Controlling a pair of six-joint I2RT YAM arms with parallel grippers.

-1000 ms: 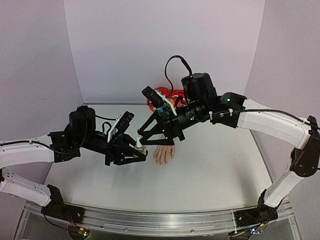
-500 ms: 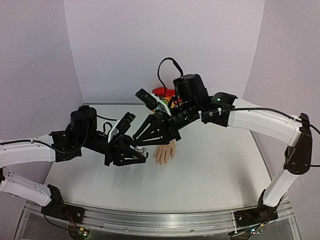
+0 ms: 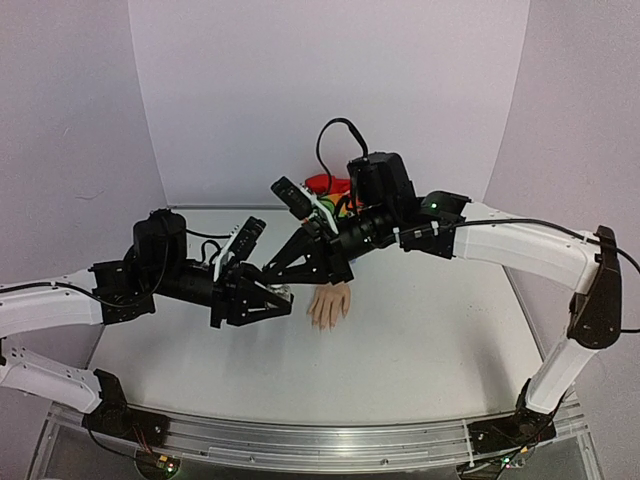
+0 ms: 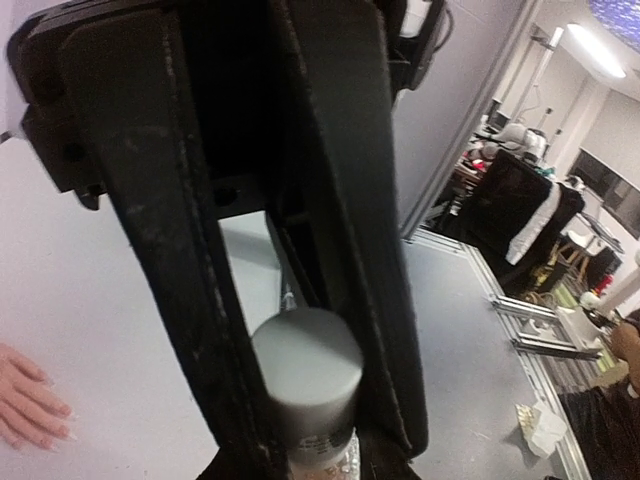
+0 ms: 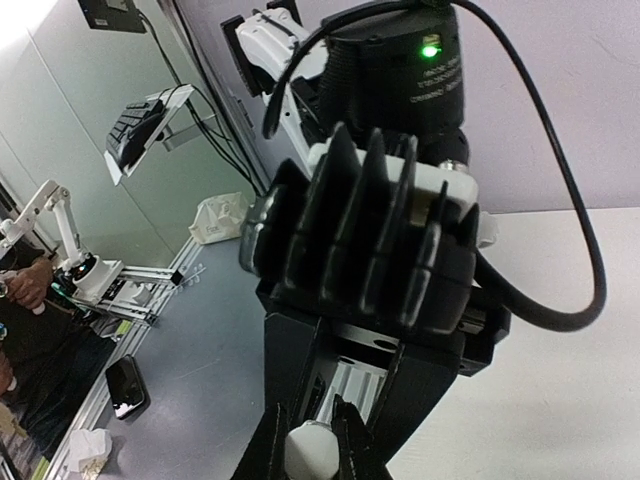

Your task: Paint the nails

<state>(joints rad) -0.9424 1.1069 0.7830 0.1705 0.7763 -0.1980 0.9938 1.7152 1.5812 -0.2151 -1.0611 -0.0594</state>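
The pale fake hand (image 3: 328, 305) lies palm down mid-table; its rainbow sleeve (image 3: 335, 188) is mostly hidden behind my right arm. The nails (image 4: 66, 412) show as tiny pale tips at the left edge of the left wrist view. They are too small to make out from above. Just left of the hand, my left gripper (image 3: 285, 300) (image 4: 310, 455) is shut on the small clear bottle (image 3: 283, 294) and holds it off the table. My right gripper (image 3: 277, 280) (image 5: 308, 445) reaches down from the right. It is shut on the bottle's pale cap (image 4: 305, 365) (image 5: 310, 452).
Both arms meet over the middle of the white table (image 3: 420, 340), the right one crossing in front of the fake hand's wrist. A black cable (image 3: 330, 140) loops above the right wrist. White walls close in the back and sides.
My right gripper has moved left and down to the bottle and closed its jaws on the cap. My left gripper has kept its hold and barely shifted.
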